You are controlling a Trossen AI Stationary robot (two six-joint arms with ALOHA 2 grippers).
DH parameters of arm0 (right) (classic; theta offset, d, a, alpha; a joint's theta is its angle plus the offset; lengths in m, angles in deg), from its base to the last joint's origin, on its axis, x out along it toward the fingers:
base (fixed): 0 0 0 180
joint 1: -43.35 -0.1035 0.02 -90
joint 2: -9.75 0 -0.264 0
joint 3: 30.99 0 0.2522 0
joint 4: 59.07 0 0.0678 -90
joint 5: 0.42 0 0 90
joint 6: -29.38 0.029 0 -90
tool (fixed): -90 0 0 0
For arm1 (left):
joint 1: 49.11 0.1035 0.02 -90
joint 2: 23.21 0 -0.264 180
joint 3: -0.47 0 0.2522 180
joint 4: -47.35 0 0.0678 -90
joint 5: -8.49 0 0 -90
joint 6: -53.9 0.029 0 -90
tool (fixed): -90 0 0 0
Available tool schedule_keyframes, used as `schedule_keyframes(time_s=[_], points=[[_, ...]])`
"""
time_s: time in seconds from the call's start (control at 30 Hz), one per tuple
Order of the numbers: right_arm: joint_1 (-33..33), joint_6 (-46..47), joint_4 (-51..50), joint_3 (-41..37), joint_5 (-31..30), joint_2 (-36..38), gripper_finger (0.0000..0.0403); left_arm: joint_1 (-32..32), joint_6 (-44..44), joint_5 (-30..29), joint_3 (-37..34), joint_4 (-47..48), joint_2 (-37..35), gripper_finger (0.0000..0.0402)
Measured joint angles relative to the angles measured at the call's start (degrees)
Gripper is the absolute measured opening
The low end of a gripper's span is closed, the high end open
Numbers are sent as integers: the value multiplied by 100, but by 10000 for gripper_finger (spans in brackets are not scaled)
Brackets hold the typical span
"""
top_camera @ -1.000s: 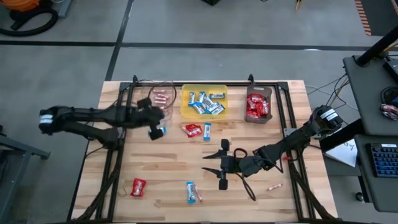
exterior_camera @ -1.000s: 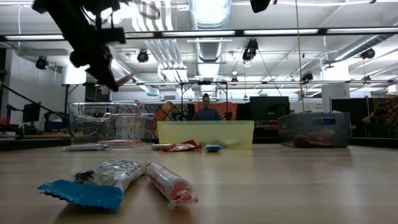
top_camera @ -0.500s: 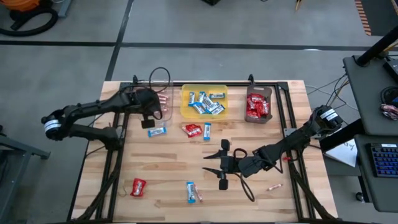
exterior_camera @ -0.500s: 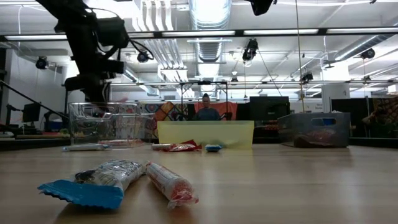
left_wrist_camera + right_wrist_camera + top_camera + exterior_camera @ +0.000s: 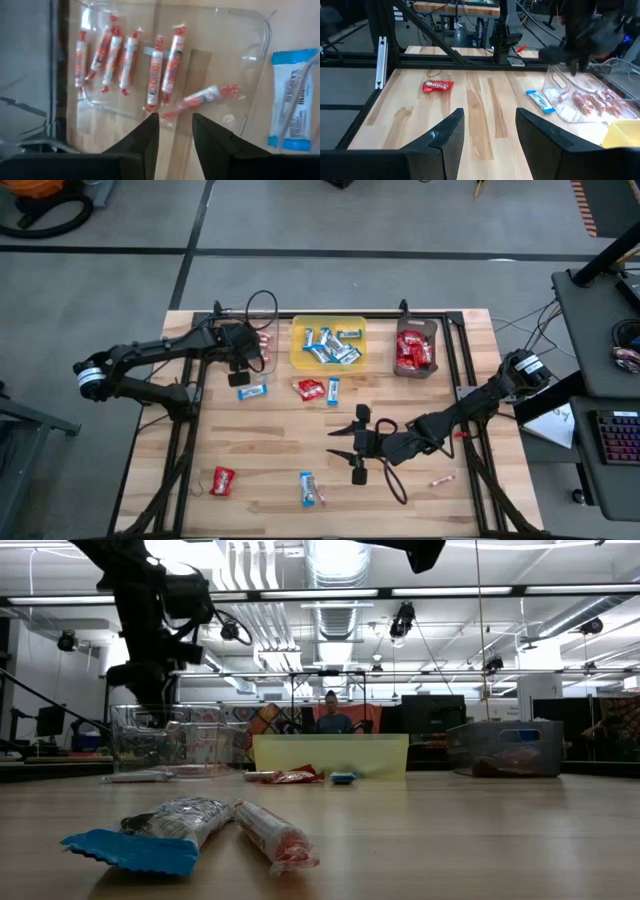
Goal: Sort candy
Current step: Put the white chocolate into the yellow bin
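Observation:
My left gripper [image 5: 243,363] hangs open and empty, pointing down over the clear tray [image 5: 262,330] at the far left. The left wrist view shows its fingers [image 5: 175,125] above several pinkish sticks [image 5: 127,62] in that tray; one stick [image 5: 200,97] lies askew just ahead of them. A blue-and-white bar [image 5: 292,100] lies on the table beside the tray. My right gripper [image 5: 337,442] waits open and empty well above mid-table. Loose candy lies on the table: a red packet [image 5: 309,388], blue-and-white bars [image 5: 333,390] [image 5: 252,392] [image 5: 306,486], another red packet [image 5: 222,480] and a stick [image 5: 441,480].
The yellow tray [image 5: 296,350] holds blue-and-white bars; the dark tray [image 5: 401,332] holds red packets. Both stand along the far edge. Dark frame rails [image 5: 190,420] run along the table's sides. A bar and a stick [image 5: 275,835] lie close to the low camera.
My left gripper has gone toward the table's far edge and come down over the clear tray. The pinkish stick that showed at its fingertips a second ago is gone from there.

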Motion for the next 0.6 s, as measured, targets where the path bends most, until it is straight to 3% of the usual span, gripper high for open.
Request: schedule_keyframes(time_s=[0.13, 0.33, 0.6], points=[[0, 33, -95, -2, 0, 0, 171, -27, -706, 156, 588, 577, -4, 109], [0, 307, -243, -2, -2, 0, 171, -611, -1771, 1902, 1261, 562, -319, 102], [0, 1159, -663, -2, 12, 0, 171, -2537, -3275, 1387, 1231, 136, -651, 93]])
